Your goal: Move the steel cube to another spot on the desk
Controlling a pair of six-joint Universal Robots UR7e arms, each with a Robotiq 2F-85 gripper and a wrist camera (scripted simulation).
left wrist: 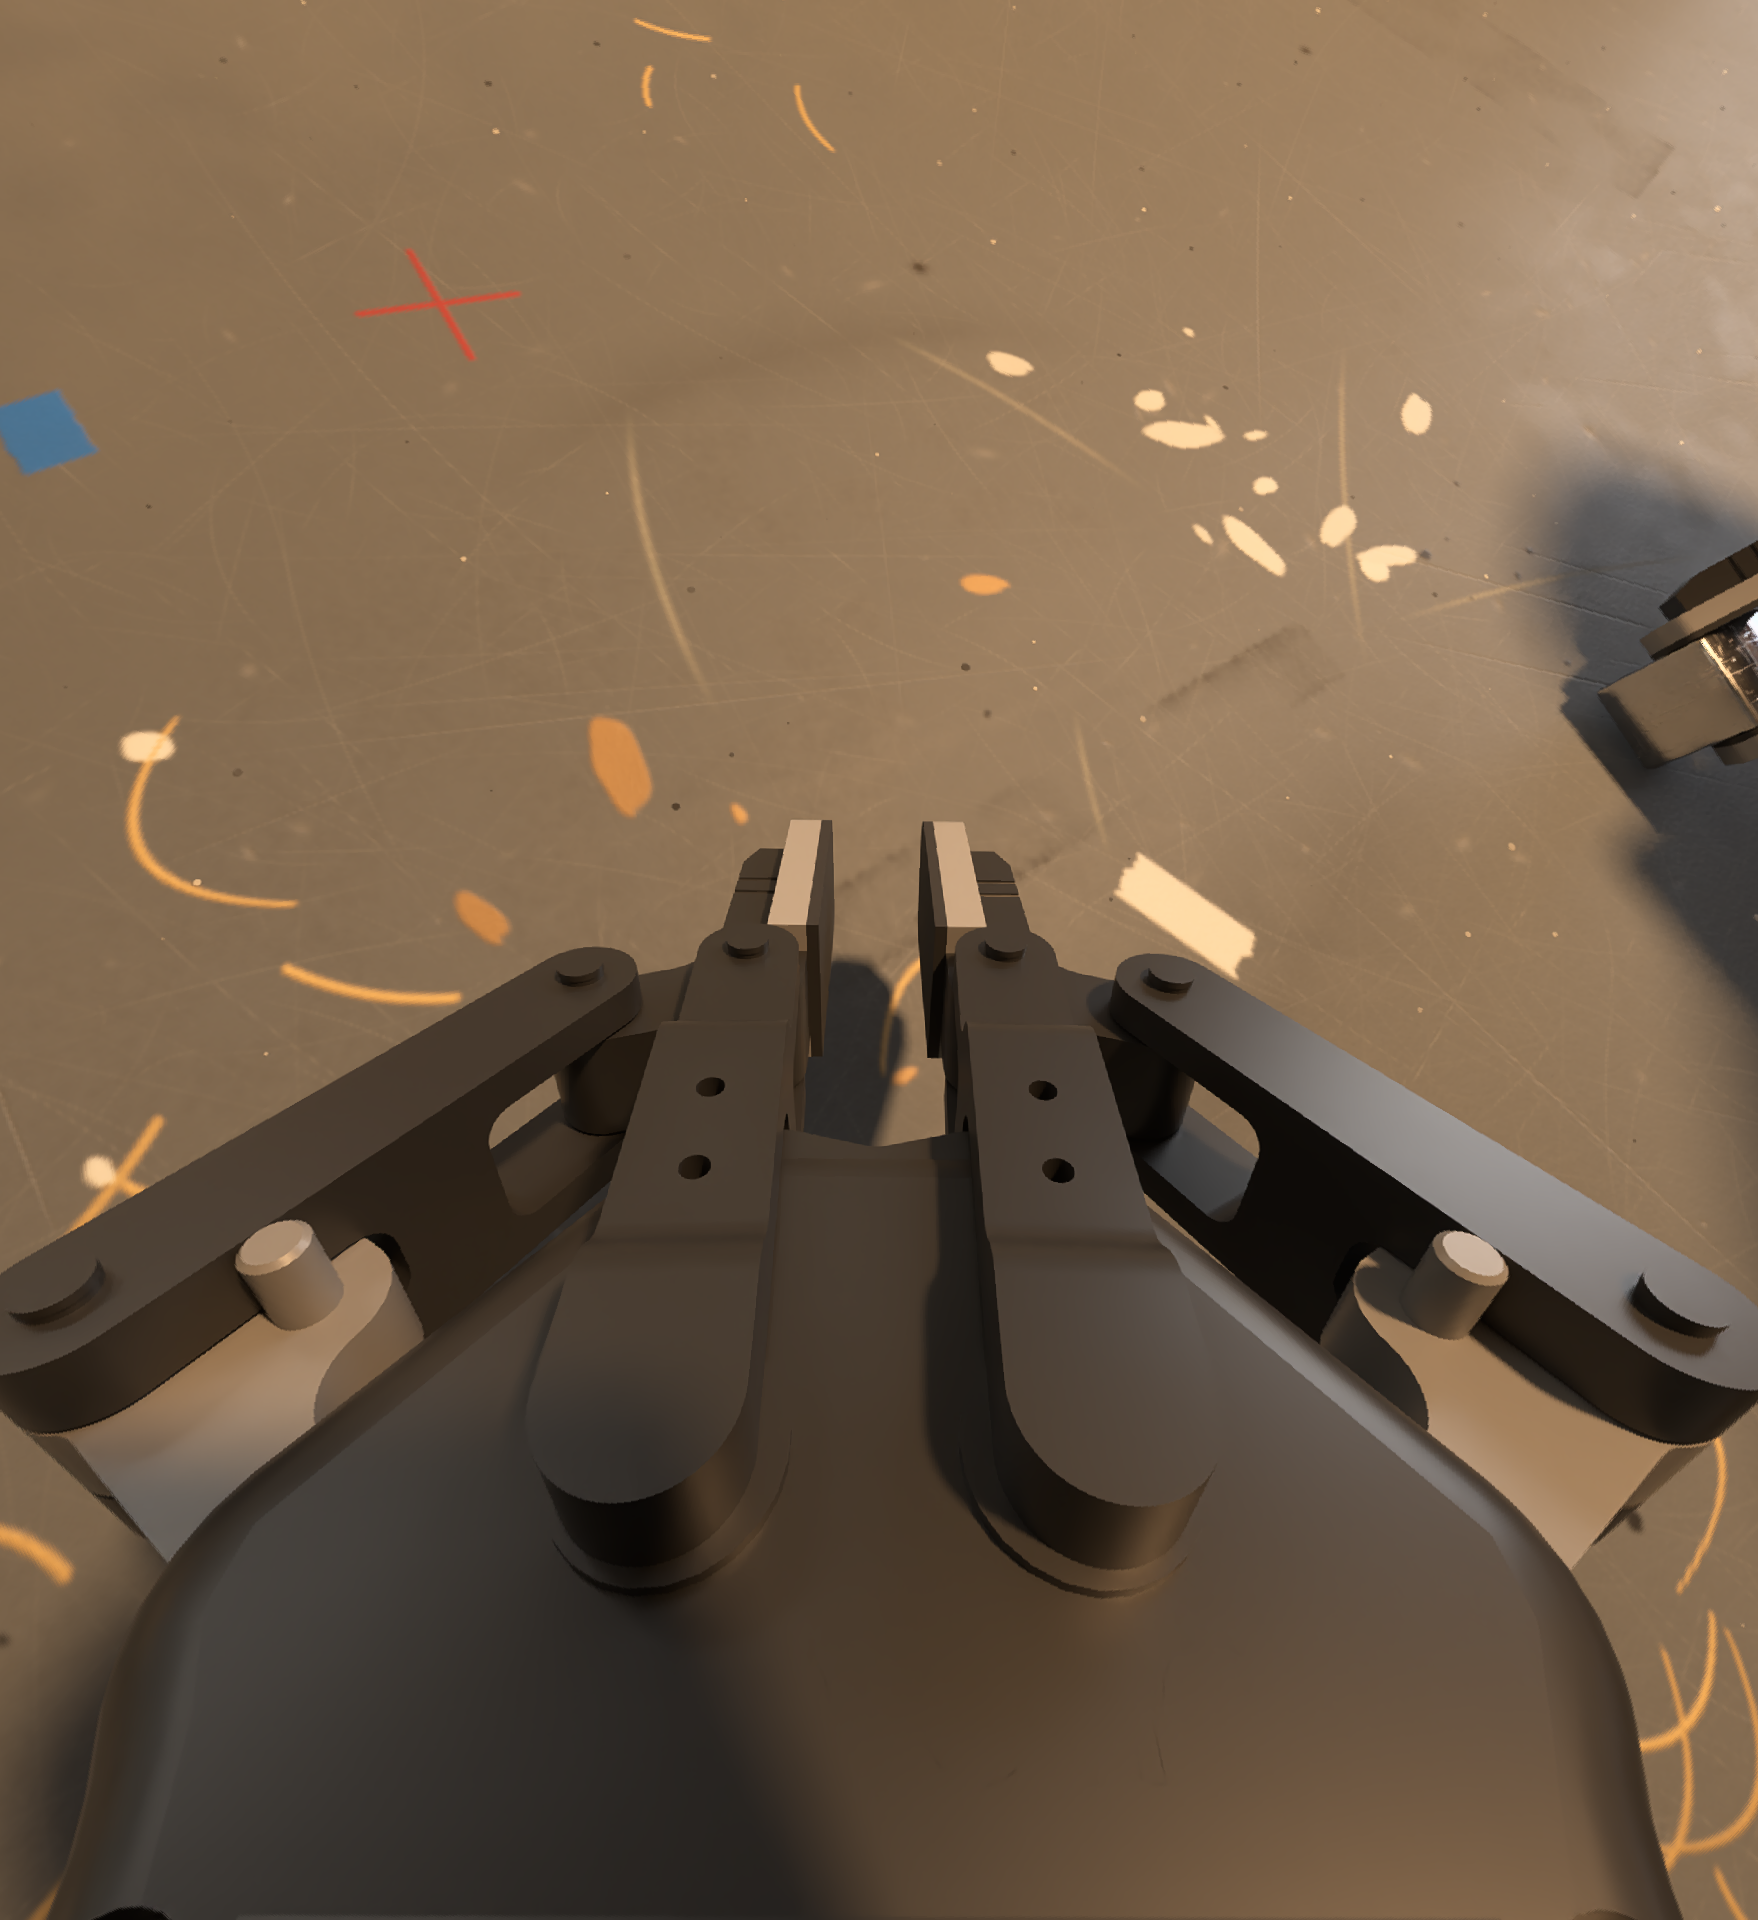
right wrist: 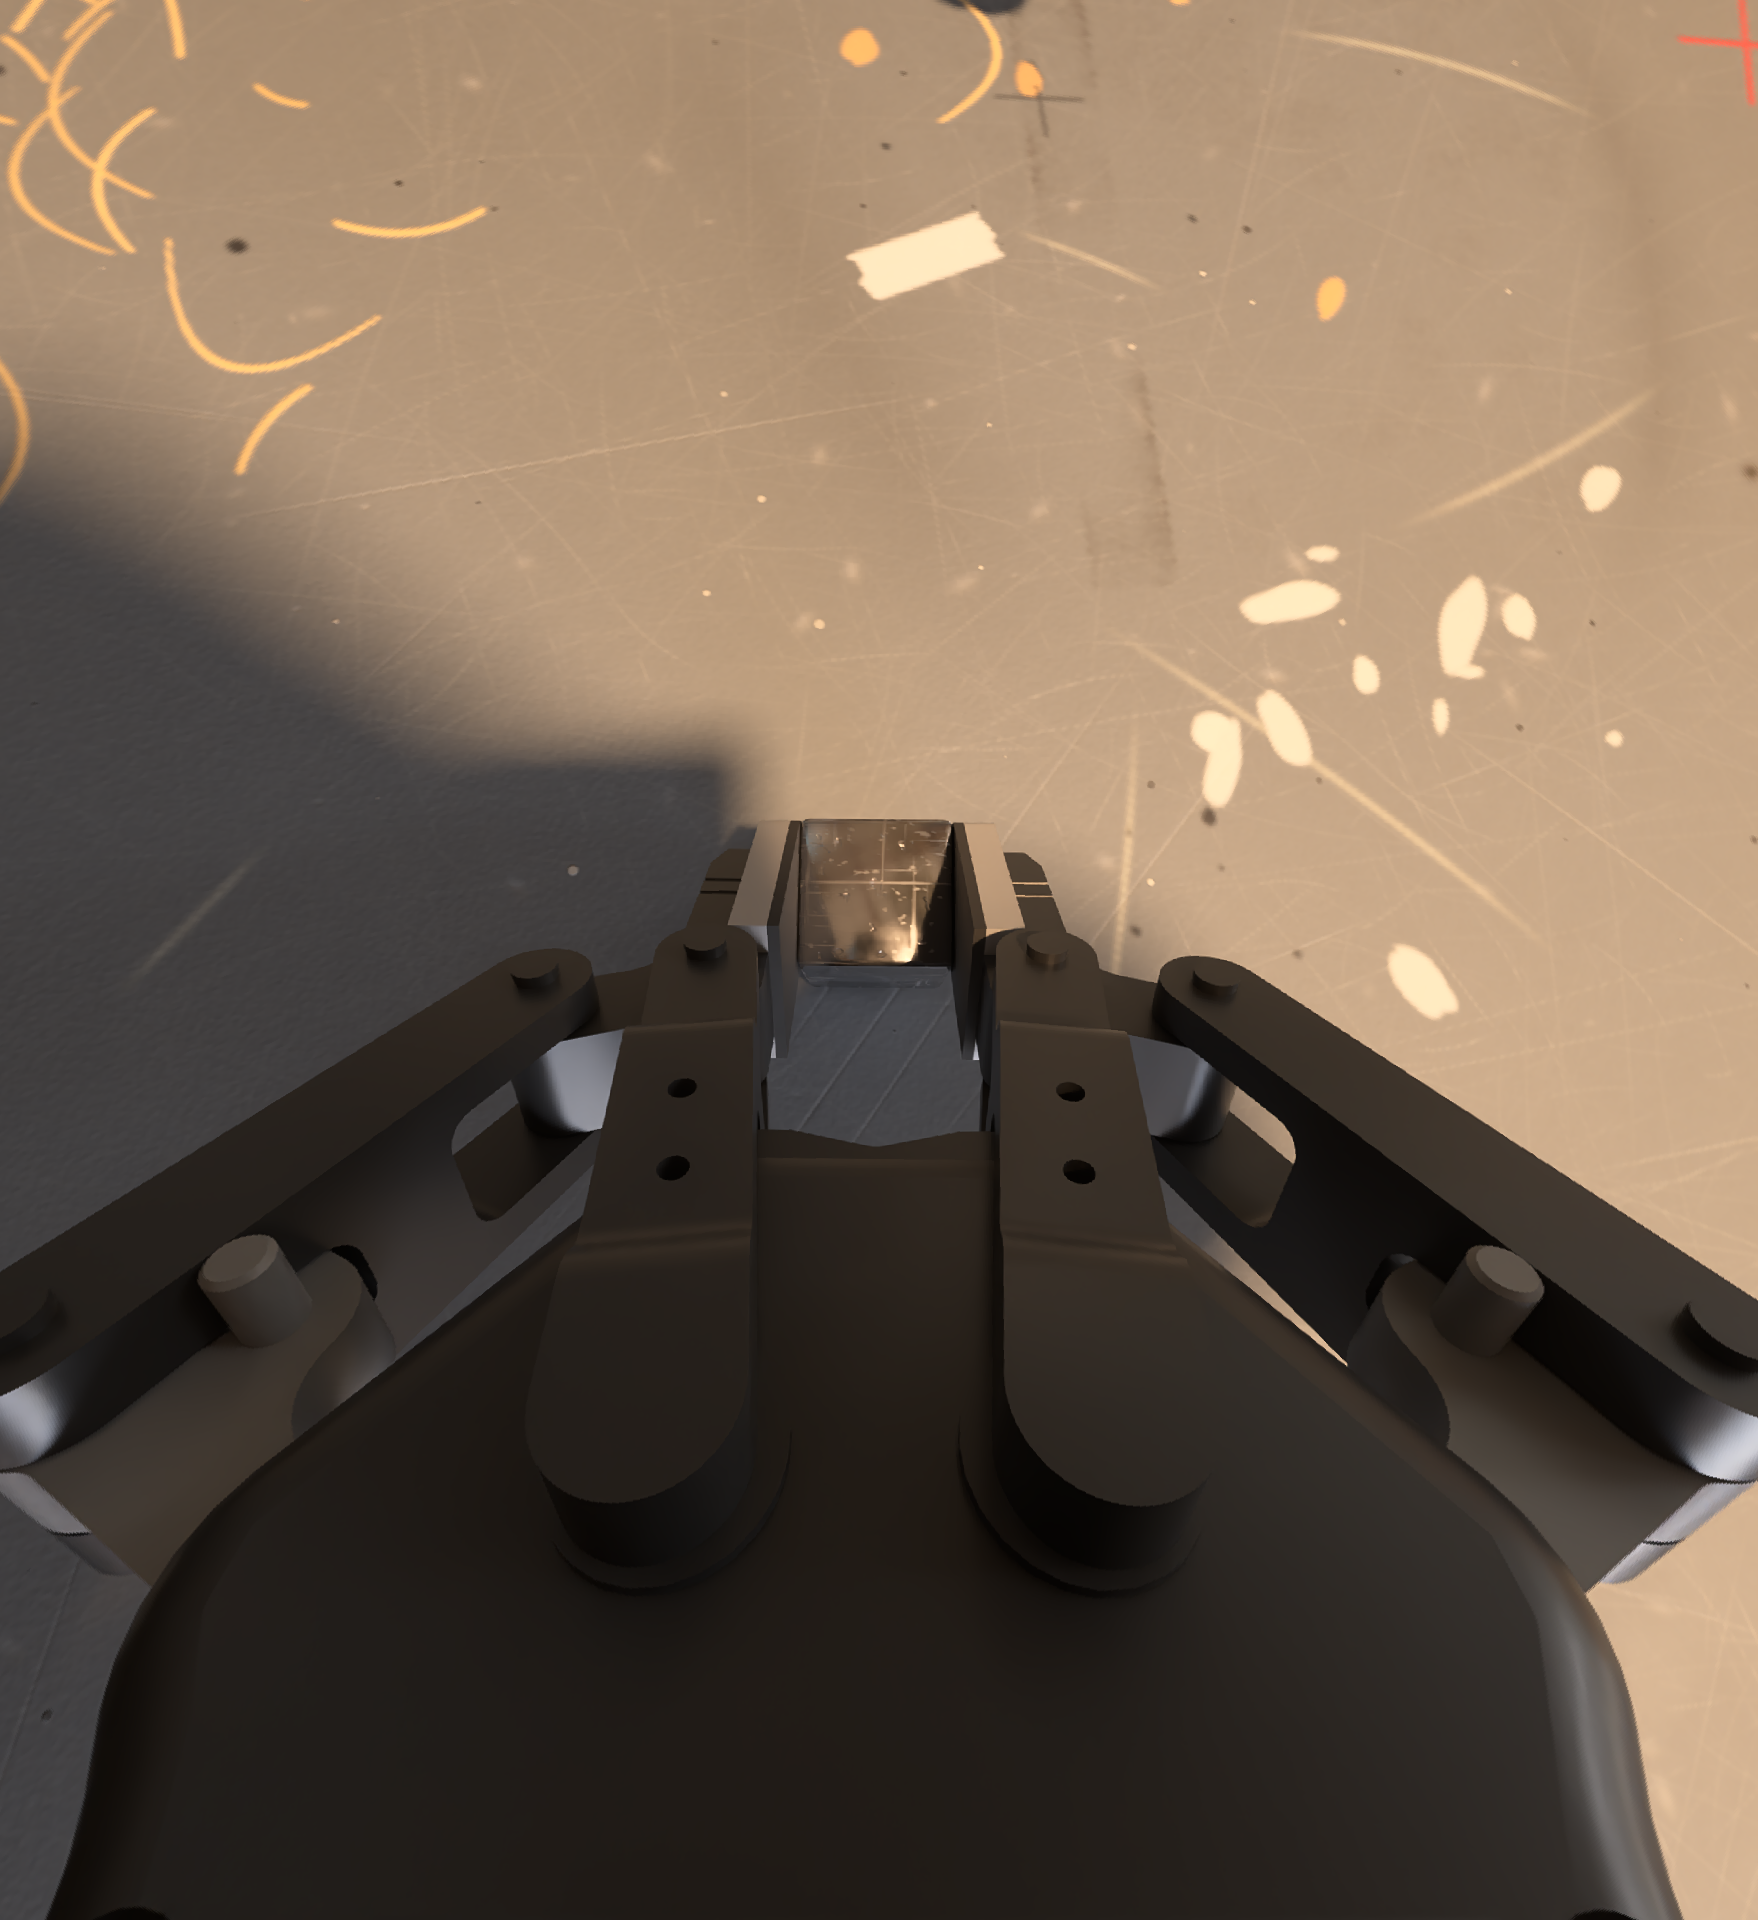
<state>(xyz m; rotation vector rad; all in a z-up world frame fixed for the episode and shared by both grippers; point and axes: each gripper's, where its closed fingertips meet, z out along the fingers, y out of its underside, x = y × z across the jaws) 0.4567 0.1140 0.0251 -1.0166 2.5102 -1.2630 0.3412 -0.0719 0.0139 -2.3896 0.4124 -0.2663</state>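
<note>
The steel cube [right wrist: 875, 899], small and shiny, sits between the pads of my right gripper [right wrist: 875, 836], which is shut on it low over the tan desk [right wrist: 958, 499]. The left wrist view shows the same gripper [left wrist: 1711, 691] with the cube [left wrist: 1756, 657] at the far right edge, above its dark shadow. I cannot tell whether the cube touches the desk. My left gripper [left wrist: 877, 831] hangs over the desk's middle with its pads [left wrist: 800, 873] drawn together to a narrow gap, holding nothing.
The desk is scratched and marked with paint: a red cross [left wrist: 436, 303], a blue square patch [left wrist: 40, 429], a cream tape strip [left wrist: 1184, 914] just right of my left fingertips, cream splashes [left wrist: 1259, 488] and orange arcs [left wrist: 184, 831]. All are flat marks.
</note>
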